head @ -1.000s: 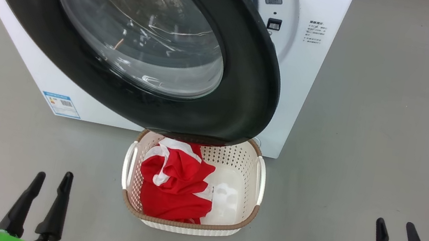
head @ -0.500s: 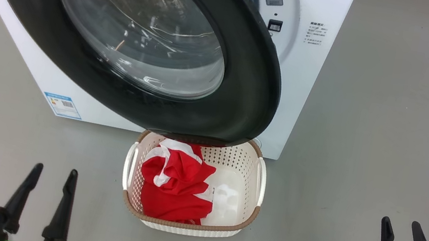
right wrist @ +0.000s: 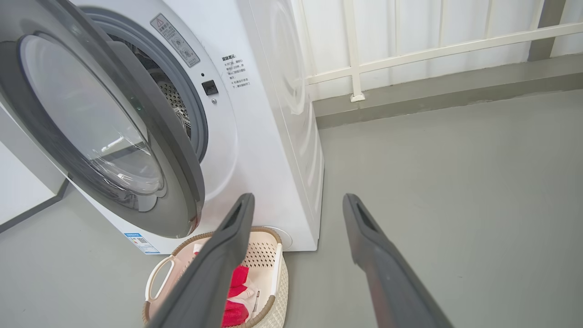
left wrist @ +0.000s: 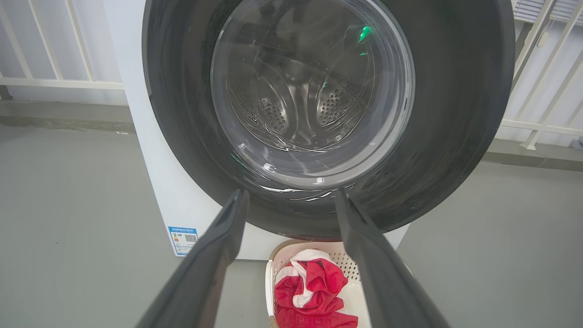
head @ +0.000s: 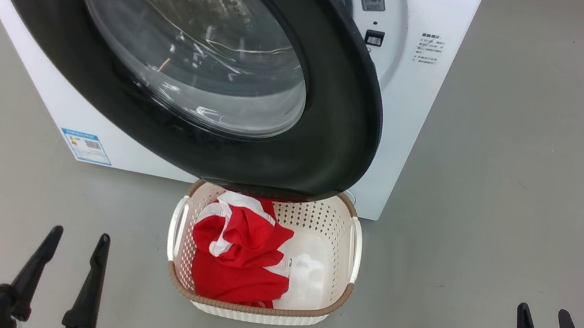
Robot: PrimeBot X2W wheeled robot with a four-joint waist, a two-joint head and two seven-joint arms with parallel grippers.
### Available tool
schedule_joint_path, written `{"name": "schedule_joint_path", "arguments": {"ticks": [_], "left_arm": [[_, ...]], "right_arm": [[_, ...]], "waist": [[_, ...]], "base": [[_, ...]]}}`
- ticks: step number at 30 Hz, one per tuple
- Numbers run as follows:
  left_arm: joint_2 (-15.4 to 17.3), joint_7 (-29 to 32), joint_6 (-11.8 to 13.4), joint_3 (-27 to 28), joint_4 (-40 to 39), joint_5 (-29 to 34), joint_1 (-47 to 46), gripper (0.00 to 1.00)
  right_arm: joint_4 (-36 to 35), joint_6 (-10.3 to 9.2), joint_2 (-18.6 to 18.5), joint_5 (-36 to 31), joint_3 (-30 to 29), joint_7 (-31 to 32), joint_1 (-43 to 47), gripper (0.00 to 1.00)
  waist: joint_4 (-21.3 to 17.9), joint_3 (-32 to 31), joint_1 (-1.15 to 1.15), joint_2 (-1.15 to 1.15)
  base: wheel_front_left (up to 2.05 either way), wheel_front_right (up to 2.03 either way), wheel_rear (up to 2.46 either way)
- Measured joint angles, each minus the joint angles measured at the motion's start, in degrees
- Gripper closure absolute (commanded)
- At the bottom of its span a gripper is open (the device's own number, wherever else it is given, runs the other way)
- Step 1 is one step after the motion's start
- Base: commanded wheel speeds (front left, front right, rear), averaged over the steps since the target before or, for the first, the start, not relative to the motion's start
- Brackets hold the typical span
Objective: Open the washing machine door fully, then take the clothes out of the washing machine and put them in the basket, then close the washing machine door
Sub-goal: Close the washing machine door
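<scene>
Shows black-rimmed door (head: 333,135) part-open on white washer (head: 431,122); finds red-white clothes (head: 239,257) heaped in cream basket (head: 254,309) below.

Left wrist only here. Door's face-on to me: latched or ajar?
Observer: Ajar. In the right wrist view the washing machine door stands swung off the washing machine front, drum showing through the gap.
Operator: Right gripper?
Observer: The right gripper is open and empty, off to the right of the basket.
Operator: Basket's half hidden here. Full?
Observer: No. In the head view the clothes, red with white trim, lie in its left half; the right half looks pale, bare or cloth I cannot tell.
</scene>
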Motion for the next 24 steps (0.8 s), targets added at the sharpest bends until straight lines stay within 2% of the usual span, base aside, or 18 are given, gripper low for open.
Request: {"name": "schedule_joint_path", "arguments": {"ticks": [9, 10, 11, 12, 13, 15, 24], "left_arm": [[-0.1, 0.0, 0.0, -0.1, -0.1, 0.1, 0.8, 0.0], [-0.1, 0.0, 0.0, -0.2, -0.1, 0.1, 0.8, 0.0], [-0.2, 0.0, 0.0, -0.3, -0.1, 0.1, 0.8, 0.0], [-0.2, 0.0, 0.0, -0.5, -0.1, 0.1, 0.8, 0.0], [-0.3, 0.0, 0.0, -0.5, -0.1, 0.1, 0.8, 0.0], [-0.4, 0.0, 0.0, -0.7, -0.2, 0.1, 0.8, 0.0], [-2.0, 0.0, 0.0, -2.3, 0.1, -0.4, 0.8, 0.0]], "right_arm": [[0.0, 0.0, 0.0, 0.3, 0.3, 0.0, 0.0, 0.0], [0.0, 0.0, 0.0, 0.3, 0.4, 0.0, 0.0, 0.09], [0.0, 0.0, 0.0, 0.3, 0.5, 0.0, 0.0, 0.42], [0.0, 0.0, 0.0, 0.5, 0.7, 0.0, 0.0, 0.55], [0.0, 0.0, 0.0, 0.6, 1.0, 0.0, 0.0, 0.76], [0.1, 0.0, -0.2, 0.8, 2.1, 0.0, -0.2, 1.0], [1.0, 0.0, -0.5, 2.3, 8.2, 0.0, -6.3, 1.0]], "waist": [[0.5, -0.3, 0.0, 0.0], [0.6, -0.3, 0.0, 0.0], [0.7, -0.3, 0.0, 0.0], [0.9, -0.3, 0.0, 0.0], [1.0, -0.2, 0.0, 0.0], [1.4, -0.1, 0.0, 0.0], [3.7, 0.2, 0.0, 0.0]], "base": [[0.0, 0.0, 0.0], [0.0, 0.0, 0.0], [0.0, 0.0, 0.0], [0.0, 0.0, 0.0], [0.0, 0.0, 0.0], [0.0, 0.0, 0.0], [0.0, 0.0, 0.0]]}}
